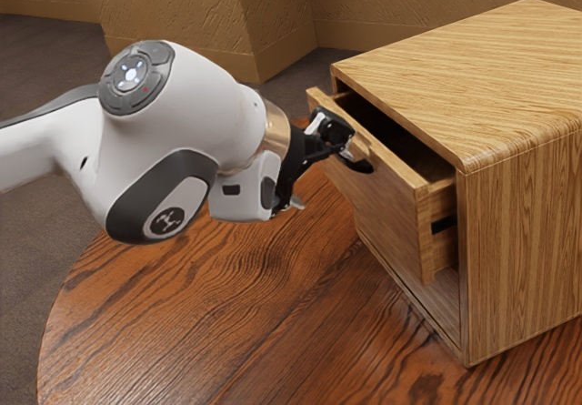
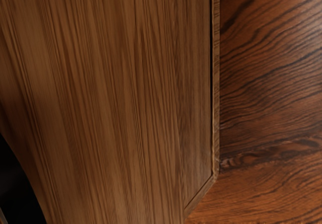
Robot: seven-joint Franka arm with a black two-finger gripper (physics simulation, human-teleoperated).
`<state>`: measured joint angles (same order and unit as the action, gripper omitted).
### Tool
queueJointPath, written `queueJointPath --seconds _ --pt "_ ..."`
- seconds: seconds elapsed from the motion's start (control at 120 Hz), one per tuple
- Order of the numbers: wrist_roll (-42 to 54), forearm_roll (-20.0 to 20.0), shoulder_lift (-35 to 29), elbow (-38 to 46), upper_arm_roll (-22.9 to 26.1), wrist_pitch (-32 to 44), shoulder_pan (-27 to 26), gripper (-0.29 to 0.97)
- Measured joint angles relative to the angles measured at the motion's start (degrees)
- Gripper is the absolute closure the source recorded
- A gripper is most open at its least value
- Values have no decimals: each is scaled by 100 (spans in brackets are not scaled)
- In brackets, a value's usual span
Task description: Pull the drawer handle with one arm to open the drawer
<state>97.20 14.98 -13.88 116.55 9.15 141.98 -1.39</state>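
A light wooden cabinet stands on the exterior view's right side of the table. Its drawer is pulled partway out toward the arm, and the dark inside shows behind the front panel. My black gripper is at the upper part of the drawer front, with its fingers closed around the small wooden drawer handle. In the wrist view the drawer front is very close under my hand, with its edge running beside the table top.
The cabinet rests on a round dark wooden table. Grey carpet lies beyond the table's edge on the exterior view's left. Tan walls stand at the back.
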Motion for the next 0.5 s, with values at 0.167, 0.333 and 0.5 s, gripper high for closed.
queueJointPath --seconds 0.167,0.333,0.5 --pt "4 1 -222 155 -70 -16 6 4" --pt "5 -4 -325 325 -94 -25 7 3" --pt "10 1 -497 555 -93 -26 62 -1"
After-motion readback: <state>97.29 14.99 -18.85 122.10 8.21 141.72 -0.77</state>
